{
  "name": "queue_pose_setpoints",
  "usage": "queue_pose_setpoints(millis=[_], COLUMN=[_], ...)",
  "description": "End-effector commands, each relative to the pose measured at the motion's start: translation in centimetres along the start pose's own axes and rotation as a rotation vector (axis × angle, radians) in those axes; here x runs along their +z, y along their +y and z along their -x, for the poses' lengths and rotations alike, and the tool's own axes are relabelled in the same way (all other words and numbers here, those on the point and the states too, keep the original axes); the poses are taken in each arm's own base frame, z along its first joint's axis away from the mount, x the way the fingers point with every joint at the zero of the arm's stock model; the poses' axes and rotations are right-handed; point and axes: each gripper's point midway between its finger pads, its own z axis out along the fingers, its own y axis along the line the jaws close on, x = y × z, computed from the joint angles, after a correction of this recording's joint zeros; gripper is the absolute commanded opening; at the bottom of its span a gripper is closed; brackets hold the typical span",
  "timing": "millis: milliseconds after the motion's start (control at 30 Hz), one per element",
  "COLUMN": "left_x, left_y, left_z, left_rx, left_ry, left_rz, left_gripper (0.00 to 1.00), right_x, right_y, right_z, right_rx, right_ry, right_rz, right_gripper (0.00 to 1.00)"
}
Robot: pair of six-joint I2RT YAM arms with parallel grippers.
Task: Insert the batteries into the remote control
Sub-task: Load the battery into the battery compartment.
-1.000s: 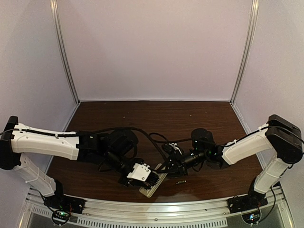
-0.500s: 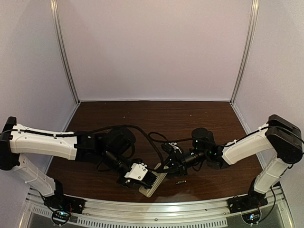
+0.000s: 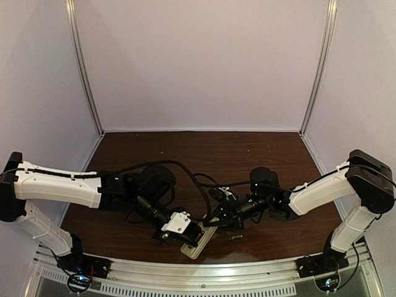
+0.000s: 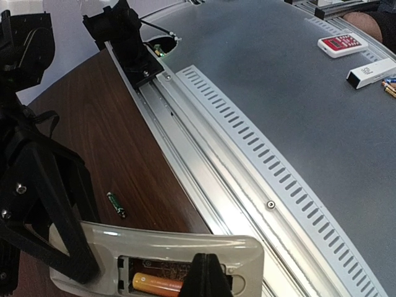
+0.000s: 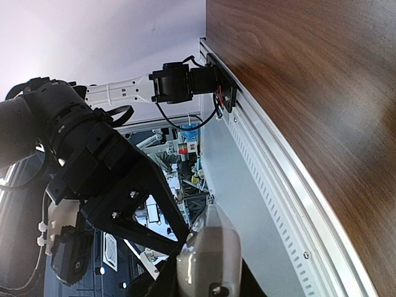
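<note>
Your remote control (image 4: 185,245) is held in the air above the near edge of the table (image 3: 185,154), just beside the metal rail (image 4: 247,185), with its back facing up and the battery compartment open. From above, it lies at an angle between your two arms. The orange battery (image 4: 156,283) is lying inside the open compartment. The dark battery (image 3: 235,237) is loose on the wood, just right of the remote control and not touching it.

Your left gripper (image 4: 202,276) has its fingers pressed together into a single tip, which is down at the compartment right beside the orange battery; you cannot tell whether it touches it. Your right gripper (image 3: 218,218) comes in from the right and is clamped on the far end of the remote control.
</note>
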Motion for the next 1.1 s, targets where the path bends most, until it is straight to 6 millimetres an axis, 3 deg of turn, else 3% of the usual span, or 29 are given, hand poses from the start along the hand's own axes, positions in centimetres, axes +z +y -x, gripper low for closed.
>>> queue_pose_setpoints(millis=[0, 267, 467, 567, 667, 800, 900, 1067], left_x=[1.4, 1.4, 1.1, 0.6, -0.3, -1.7, -3.0, -5.4], left_y=[0.2, 0.4, 0.6, 0.9, 1.6, 2.2, 2.8, 3.6], left_z=[-4.9, -5.3, -5.7, -5.1, -3.6, -1.2, 0.5, 2.8], left_rx=[-0.071, -0.08, -0.074, -0.059, -0.041, 0.004, 0.026, 0.009], left_ry=[0.132, 0.127, 0.156, 0.153, 0.133, 0.099, 0.076, 0.011], left_rz=[0.017, 0.03, 0.052, 0.069, 0.09, 0.138, 0.187, 0.285], left_gripper=[0.0, 0.0, 0.0, 0.01, 0.05, 0.11, 0.17, 0.33], right_x=[-0.8, -0.6, -0.4, 0.2, 0.6, -0.3, -1.2, -2.6], right_y=[12.5, 13.6, 13.2, 11.4, 7.8, 5.0, 3.5, 2.9], right_z=[-3.2, -3.9, -3.6, -2.8, -1.3, 0.9, 2.2, 3.5], right_rx=[-0.351, -0.355, -0.36, -0.34, -0.312, -0.302, -0.305, -0.331], right_ry=[0.087, 0.114, 0.097, 0.073, 0.032, -0.041, -0.083, -0.121], right_rz=[0.32, 0.364, 0.334, 0.264, 0.126, -0.006, -0.087, -0.124], right_gripper=[0.0, 0.0, 0.0, 0.0, 0.0, 0.0, 0.0, 0.0])
